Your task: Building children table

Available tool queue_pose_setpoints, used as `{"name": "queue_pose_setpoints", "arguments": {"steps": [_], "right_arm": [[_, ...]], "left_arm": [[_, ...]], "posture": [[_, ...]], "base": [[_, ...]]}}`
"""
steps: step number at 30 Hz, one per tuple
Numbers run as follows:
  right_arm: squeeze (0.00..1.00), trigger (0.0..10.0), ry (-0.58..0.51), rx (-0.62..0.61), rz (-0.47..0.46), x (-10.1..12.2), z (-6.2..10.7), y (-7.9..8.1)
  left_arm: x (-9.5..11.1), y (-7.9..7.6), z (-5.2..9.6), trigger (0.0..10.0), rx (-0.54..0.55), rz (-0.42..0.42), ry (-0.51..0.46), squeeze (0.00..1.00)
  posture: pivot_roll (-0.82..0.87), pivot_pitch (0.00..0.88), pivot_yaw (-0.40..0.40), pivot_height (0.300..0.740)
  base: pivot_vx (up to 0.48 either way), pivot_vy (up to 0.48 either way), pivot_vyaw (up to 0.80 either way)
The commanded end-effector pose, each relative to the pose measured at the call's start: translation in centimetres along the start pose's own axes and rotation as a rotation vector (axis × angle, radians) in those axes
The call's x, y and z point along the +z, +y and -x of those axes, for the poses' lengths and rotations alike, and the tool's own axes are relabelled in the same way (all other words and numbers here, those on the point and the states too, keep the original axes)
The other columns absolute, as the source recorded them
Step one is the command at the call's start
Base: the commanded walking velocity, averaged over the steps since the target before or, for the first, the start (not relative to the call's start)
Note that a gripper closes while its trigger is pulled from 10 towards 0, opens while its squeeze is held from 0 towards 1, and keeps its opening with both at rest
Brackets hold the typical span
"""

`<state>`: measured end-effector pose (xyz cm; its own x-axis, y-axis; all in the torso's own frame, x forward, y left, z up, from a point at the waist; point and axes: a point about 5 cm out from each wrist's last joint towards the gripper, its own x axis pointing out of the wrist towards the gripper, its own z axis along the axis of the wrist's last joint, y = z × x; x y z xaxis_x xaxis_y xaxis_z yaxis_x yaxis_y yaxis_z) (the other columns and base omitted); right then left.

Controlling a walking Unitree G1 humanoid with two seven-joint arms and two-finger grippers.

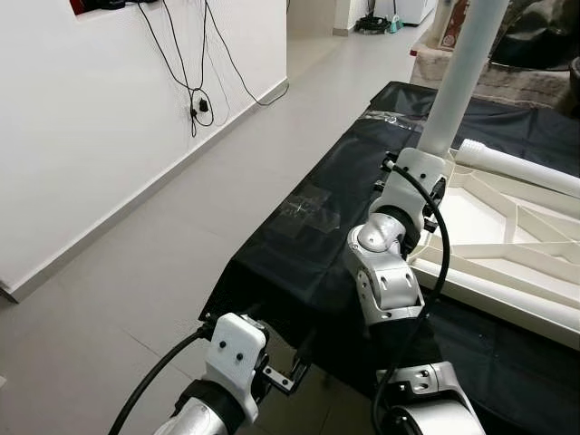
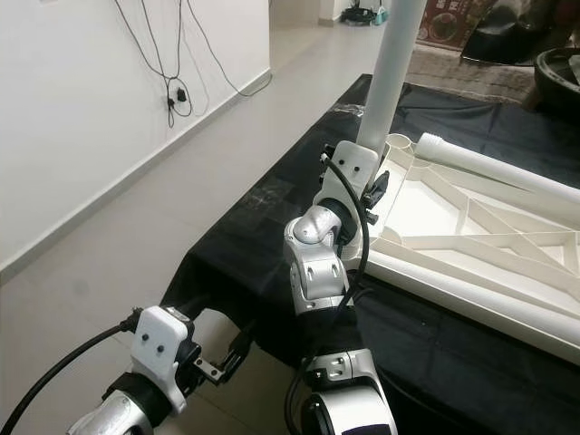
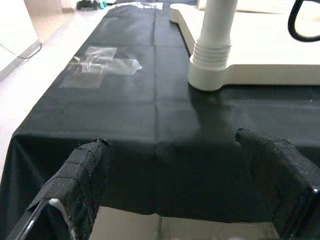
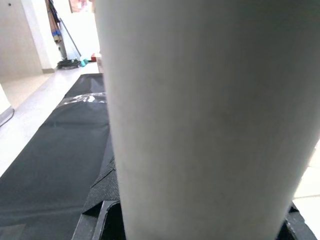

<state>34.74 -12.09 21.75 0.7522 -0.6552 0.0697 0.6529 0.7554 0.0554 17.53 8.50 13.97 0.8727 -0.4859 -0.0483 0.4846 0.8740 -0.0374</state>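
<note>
No readable text, labels, brands or numbers anywhere. Dark red box (image 2: pixel 458 23) at the far end too blurred to read.

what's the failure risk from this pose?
1. The right hand grips the upright white leg low, at the corner socket of the upturned tabletop; the leg leans slightly, so the thread could cross or bind.
2. The tabletop lies on a loose black cloth and the left hand, open near the cloth's edge, isn't bracing it; twisting may slide it.
3. A loose leg rests on the frame and could roll.
</note>
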Motion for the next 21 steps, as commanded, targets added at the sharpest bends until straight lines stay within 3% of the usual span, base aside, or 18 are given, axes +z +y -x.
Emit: {"name": "queue_pose_setpoints", "arguments": {"steps": [1, 9, 17, 21], "right_arm": [[0.0, 10.0, 0.175, 0.048, -0.011, -2.0, 2.3, 2.0], [0.0, 10.0, 0.165, 0.058, -0.043, -1.4, 2.2, 2.3], [0.0, 10.0, 0.067, 0.06, -0.153, 3.0, 0.8, 2.7], [0.0, 10.0, 0.052, 0.065, -0.174, 3.6, 0.8, 2.7]], "left_arm": [[-0.4, 0.2, 0.2, 10.0, 0.007, -0.014, 0.019, 0.0], [-0.6, 0.3, 0.2, 10.0, 0.012, -0.02, 0.024, 0.0], [-0.9, 0.3, 0.3, 10.0, 0.018, -0.027, 0.031, 0.0], [-1.0, 0.3, 0.3, 10.0, 0.019, -0.026, 0.033, 0.0]], "posture": [[0.07, 0.107, 0.019, 0.74], [0.07, 0.106, 0.021, 0.74], [0.07, 0.106, 0.021, 0.74], [0.07, 0.106, 0.021, 0.74]], "base": [[0.0, 0.0, 0.0], [0.0, 0.0, 0.0], [0.0, 0.0, 0.0], [0.0, 0.0, 0.0]]}}
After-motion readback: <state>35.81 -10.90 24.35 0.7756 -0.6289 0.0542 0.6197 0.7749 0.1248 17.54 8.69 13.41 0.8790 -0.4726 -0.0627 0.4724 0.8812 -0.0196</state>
